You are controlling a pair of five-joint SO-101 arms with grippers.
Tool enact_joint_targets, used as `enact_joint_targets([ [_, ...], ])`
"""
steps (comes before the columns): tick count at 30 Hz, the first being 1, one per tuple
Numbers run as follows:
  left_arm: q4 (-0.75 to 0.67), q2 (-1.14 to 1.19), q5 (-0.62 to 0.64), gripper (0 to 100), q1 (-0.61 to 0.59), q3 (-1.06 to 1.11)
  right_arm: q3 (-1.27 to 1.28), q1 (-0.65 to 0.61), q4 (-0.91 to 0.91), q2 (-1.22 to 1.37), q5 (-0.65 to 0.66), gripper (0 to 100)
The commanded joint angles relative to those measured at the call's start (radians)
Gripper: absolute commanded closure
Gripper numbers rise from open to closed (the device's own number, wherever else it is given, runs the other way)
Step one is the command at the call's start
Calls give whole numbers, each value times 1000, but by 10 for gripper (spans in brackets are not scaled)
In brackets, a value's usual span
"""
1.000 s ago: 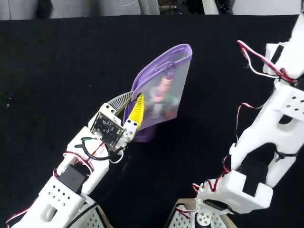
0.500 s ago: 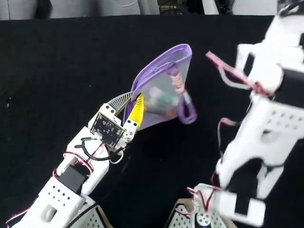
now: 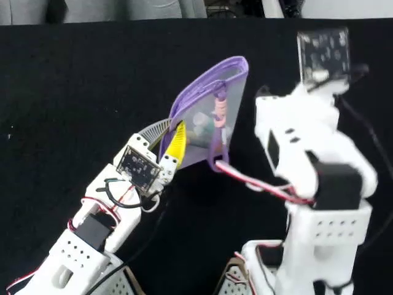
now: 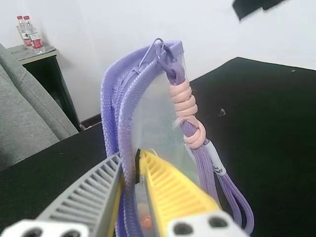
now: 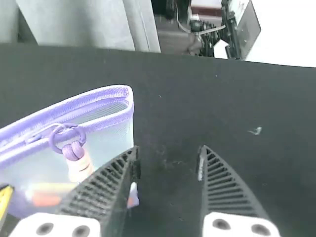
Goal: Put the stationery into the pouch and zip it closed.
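Purple pouch [image 3: 202, 132] has a clear mesh panel and ribbed zip edge, and sits tilted over the black cloth table [image 3: 73, 80]. Stationery [image 5: 43, 189] sits inside the pouch, low down. A knotted pink-purple cord [image 4: 186, 106] hangs from the pouch's zip ring. Left gripper [image 4: 131, 180] is clamped on the pouch rim, arm stretched out. Right gripper [image 5: 167, 154] has fingers apart, just beside the pouch corner.

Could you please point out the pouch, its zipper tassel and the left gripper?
pouch [image 3: 199, 120], high view, its clear mesh side.
zipper tassel [image 4: 183, 98], left wrist view, its pink knot.
left gripper [image 4: 129, 158], left wrist view, midway between its fingertips.
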Motion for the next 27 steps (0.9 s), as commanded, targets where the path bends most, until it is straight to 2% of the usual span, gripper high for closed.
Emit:
enact_joint_targets([
  [1, 3, 12, 0, 972, 15, 59, 153, -21, -129, -143, -18, 821],
  [6, 3, 12, 0, 972, 15, 59, 349, -44, -239, -309, -55, 821],
  [13, -34, 12, 0, 972, 15, 70, 676, -226, -448, -506, -48, 821],
  [18, -32, 12, 0, 972, 15, 70, 845, -310, -526, -611, 6, 822],
  [23, -32, 12, 0, 972, 15, 70, 947, -327, -631, -665, 14, 823],
  [27, -32, 12, 0, 972, 15, 70, 1049, -325, -795, -665, 6, 825],
])
